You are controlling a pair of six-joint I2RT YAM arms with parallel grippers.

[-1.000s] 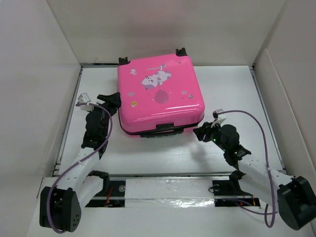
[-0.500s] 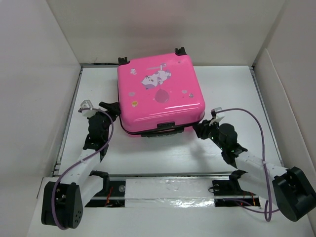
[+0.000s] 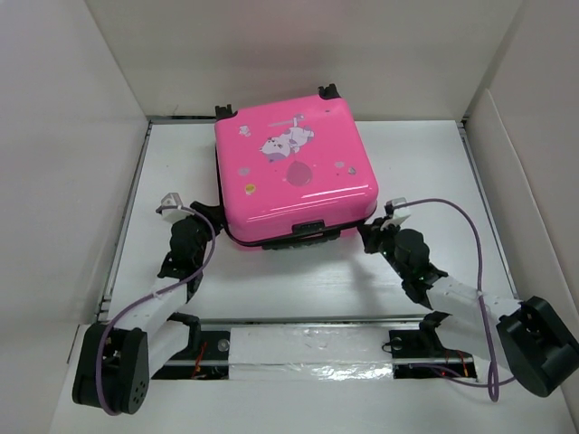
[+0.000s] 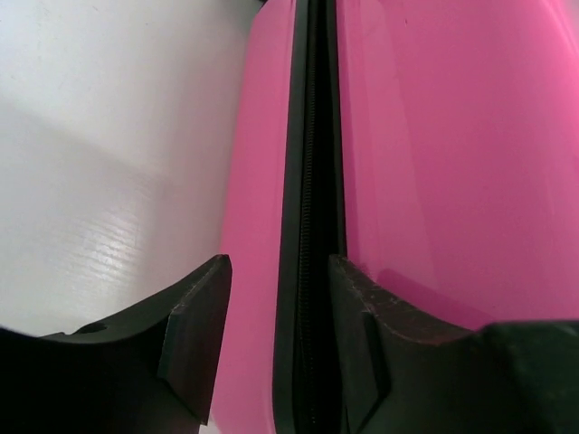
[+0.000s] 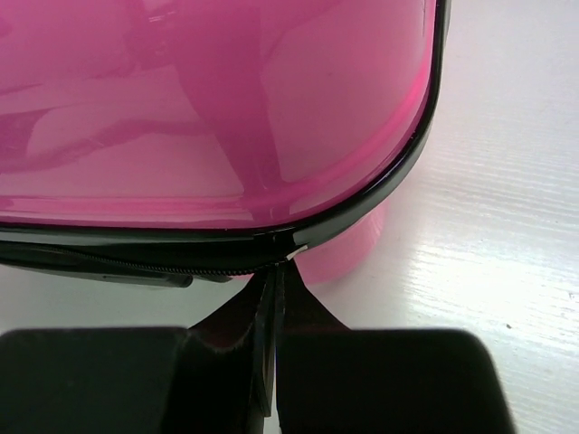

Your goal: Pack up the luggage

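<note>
The pink luggage (image 3: 289, 172) lies flat on the white table, lid up, cartoon print up, wheels at the far edge. My left gripper (image 3: 212, 220) is at its front left corner. In the left wrist view the gripper (image 4: 276, 307) is open, and its fingers (image 4: 194, 334) straddle the pink lower shell (image 4: 249, 226) and the black zipper band (image 4: 312, 181). My right gripper (image 3: 369, 233) is at the front right corner. In the right wrist view it (image 5: 275, 276) is shut, its tips touching the zipper line (image 5: 181, 269) under the lid's rim. I cannot tell whether a zipper pull is pinched.
White walls enclose the table on the left, back and right. A black handle (image 3: 303, 237) sits on the luggage's near side. Cables loop from both wrists. A foil-covered rail (image 3: 308, 348) runs between the arm bases.
My left gripper has slid toward me along the luggage's left side to its front corner. My right gripper has moved in against the front right corner. The luggage has shifted slightly.
</note>
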